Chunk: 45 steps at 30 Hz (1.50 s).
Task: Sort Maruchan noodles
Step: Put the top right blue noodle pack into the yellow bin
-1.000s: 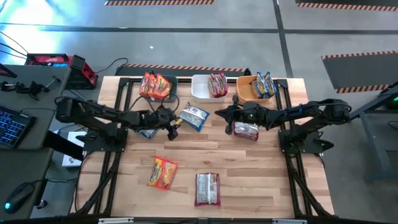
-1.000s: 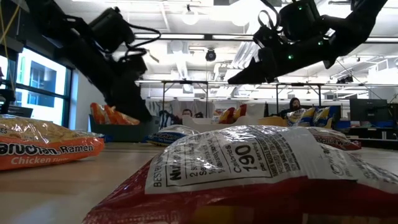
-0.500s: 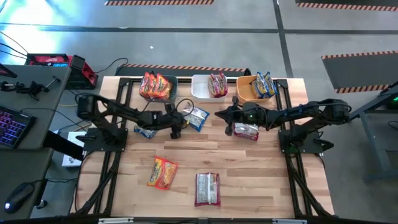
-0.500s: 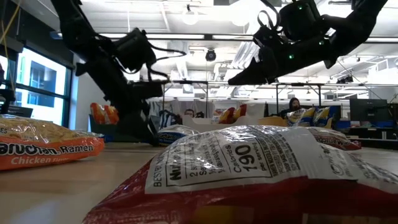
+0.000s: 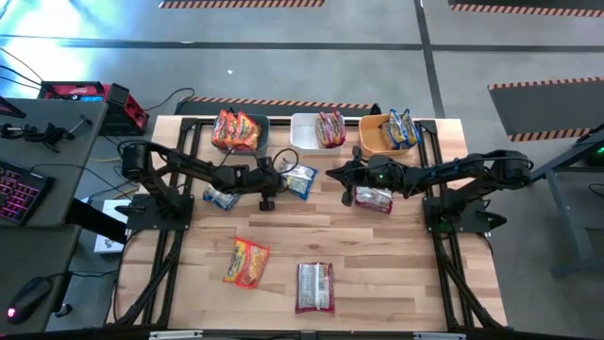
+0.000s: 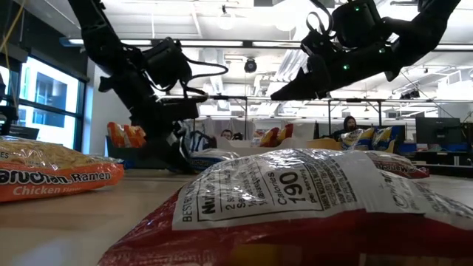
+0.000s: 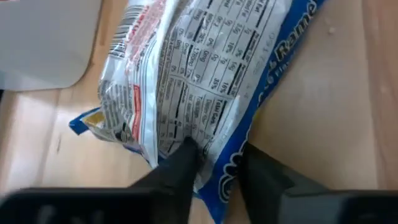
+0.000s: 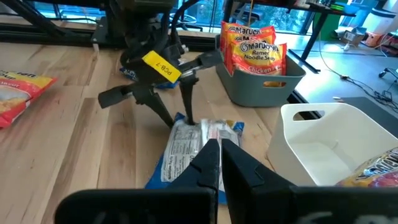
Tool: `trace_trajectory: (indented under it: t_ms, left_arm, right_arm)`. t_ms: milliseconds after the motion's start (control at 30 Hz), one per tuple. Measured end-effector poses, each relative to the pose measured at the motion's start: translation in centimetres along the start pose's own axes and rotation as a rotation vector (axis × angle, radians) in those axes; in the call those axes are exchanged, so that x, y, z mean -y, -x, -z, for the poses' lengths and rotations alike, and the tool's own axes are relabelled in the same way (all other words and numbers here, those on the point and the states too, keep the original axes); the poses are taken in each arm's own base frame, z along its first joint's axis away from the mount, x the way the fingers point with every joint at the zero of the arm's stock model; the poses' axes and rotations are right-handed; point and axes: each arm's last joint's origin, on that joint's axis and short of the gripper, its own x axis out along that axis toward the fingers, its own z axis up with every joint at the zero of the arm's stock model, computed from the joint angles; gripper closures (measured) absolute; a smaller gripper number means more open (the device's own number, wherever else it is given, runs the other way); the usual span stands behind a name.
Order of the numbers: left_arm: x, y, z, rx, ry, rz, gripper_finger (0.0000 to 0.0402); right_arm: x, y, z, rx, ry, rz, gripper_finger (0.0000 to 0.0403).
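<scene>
The left hand is low over the wooden tabletop, just toward 12 o'clock of its middle, with its two fingers set down on the near edge of a blue-edged noodle packet that lies label-down; in the left wrist view one finger presses the crinkled wrapper and the other sits just beside the blue border, with a narrow gap between them, so the hand is closing on the packet's edge but not clearly clamped. The right wrist view shows the same fingers apart and straddling that packet's end. The right hand hangs above the tabletop at about 2 o'clock from the middle, its fingers together and holding nothing, with a white-and-maroon packet lying under the arm just behind it. Another blue packet lies beneath the left arm at about 10 o'clock. Toward 6 o'clock an orange packet and a white-and-maroon packet lie flat, apart from each other. Along the 12 o'clock edge stand three bins: a dark bin holding orange packets, a white bin holding maroon ones, and an orange bin holding yellow-blue ones.
</scene>
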Motion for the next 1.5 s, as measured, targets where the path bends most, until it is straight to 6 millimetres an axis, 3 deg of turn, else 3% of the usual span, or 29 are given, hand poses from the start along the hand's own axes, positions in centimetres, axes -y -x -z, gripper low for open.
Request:
trace_trajectory:
  t_ms: [200, 367, 567, 767, 900, 1033, 1367, 1500]
  left_arm:
    - [-0.4, 0.9, -0.1, 0.020, 0.040, 0.076, 0.0390]
    - [-1.8, 3.0, -1.2, 0.138, 0.185, 0.133, 0.0396]
    - [-4.7, 5.8, -1.6, 0.261, 0.585, 0.267, 0.0399]
    - [-6.2, 7.3, -1.5, 0.281, 0.924, 0.328, 0.0399]
    - [-6.4, 7.4, -1.0, 0.229, 0.965, 0.408, 0.0400]
    - [-6.7, 7.7, -1.0, 0.133, 0.963, 0.418, 0.0400]
    - [-8.8, 10.8, -3.4, -0.084, 0.981, 0.716, 0.0398]
    - [-9.4, 10.8, -4.2, -0.173, 1.038, 0.756, 0.0398]
  right_arm:
    - [0.1, 0.0, 0.1, -0.009, -0.046, 0.041, 0.0403]
    - [0.2, 0.0, 0.2, -0.022, -0.071, 0.085, 0.0383]
    - [0.3, -0.7, -1.1, -0.097, -0.155, 0.081, 0.0314]
    - [0.0, -1.5, -4.2, -0.231, -0.180, 0.116, 0.0226]
    - [-0.4, -1.5, -6.7, -0.279, -0.151, 0.115, 0.0174]
    - [-0.8, -1.5, -8.3, -0.280, -0.147, 0.073, 0.0150]
    - [-1.2, -1.3, -8.1, -0.327, -0.260, -0.039, 0.0147]
    - [-1.2, -1.3, -8.0, -0.337, -0.312, -0.056, 0.0147]
